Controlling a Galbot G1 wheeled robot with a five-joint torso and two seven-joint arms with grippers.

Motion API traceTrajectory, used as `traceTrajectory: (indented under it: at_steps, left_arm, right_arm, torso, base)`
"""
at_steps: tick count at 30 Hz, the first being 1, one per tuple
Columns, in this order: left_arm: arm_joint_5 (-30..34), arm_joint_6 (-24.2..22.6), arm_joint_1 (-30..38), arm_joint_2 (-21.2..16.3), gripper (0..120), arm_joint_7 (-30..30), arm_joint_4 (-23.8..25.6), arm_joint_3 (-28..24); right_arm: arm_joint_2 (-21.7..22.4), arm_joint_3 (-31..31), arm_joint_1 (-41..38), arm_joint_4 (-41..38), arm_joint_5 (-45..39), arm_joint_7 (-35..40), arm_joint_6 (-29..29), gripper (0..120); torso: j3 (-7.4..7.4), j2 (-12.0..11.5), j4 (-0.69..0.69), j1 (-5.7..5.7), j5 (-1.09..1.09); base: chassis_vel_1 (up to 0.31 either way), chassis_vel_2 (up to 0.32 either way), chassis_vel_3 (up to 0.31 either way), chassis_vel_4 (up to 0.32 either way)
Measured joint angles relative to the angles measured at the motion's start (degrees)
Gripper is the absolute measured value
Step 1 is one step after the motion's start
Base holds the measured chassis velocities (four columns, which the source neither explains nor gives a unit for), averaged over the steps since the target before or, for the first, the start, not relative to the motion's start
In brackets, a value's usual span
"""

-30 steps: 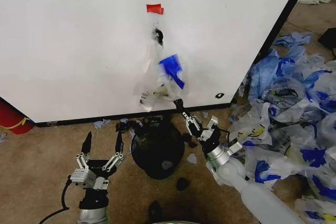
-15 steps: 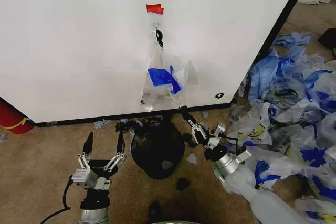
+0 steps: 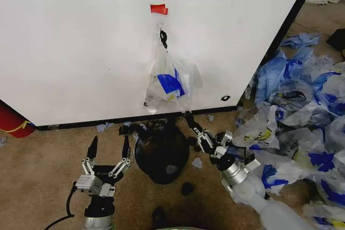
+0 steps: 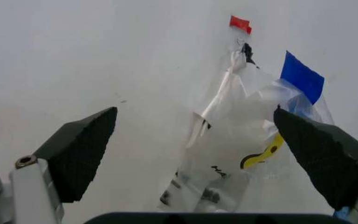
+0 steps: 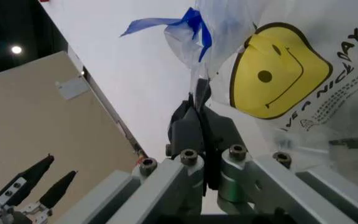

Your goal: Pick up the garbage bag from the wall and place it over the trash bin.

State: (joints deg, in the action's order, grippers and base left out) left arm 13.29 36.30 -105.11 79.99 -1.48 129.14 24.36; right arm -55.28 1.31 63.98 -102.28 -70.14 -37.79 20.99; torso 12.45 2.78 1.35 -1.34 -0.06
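The garbage bag (image 3: 170, 84), translucent white with a blue patch and a yellow smiley (image 5: 278, 79), hangs from a metal hook (image 3: 160, 26) on the wall (image 3: 81, 41), under a piece of red tape (image 3: 158, 8). The trash bin (image 3: 161, 154), small, round and black, stands on the floor just below it. My right gripper (image 3: 187, 116) is shut, its tips (image 5: 199, 91) at the bag's lower edge with thin plastic pinched between them. My left gripper (image 3: 109, 143) stands open to the left of the bin, pointing at the wall; the bag (image 4: 241, 140) shows between its fingers, farther off.
A heap of white and blue plastic bags (image 3: 302, 106) covers the floor to the right. The wall's black edge trim (image 3: 285, 30) runs down beside it. A red cylinder (image 3: 11, 119) stands at far left. Dark scraps (image 3: 187, 188) lie around the bin.
My right gripper has drawn back and to the right. The bag has swung and spread wider, and its blue patch has shifted. The left gripper has barely moved.
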Motion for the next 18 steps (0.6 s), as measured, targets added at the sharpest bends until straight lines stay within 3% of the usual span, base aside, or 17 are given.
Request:
traceTrajectory:
  at_steps: [18]
  left_arm:
    - [0.3, -0.2, 0.5, -0.7, 99, 0.0, -0.1, 0.1]
  right_arm:
    - [-0.7, -0.5, -0.8, 0.9, 0.3, 0.3, 0.3, 0]
  torso:
    - [0.00, 0.0, 0.00, 0.00, 0.00]
  base:
    - [0.000, 0.000, 0.000, 0.000]
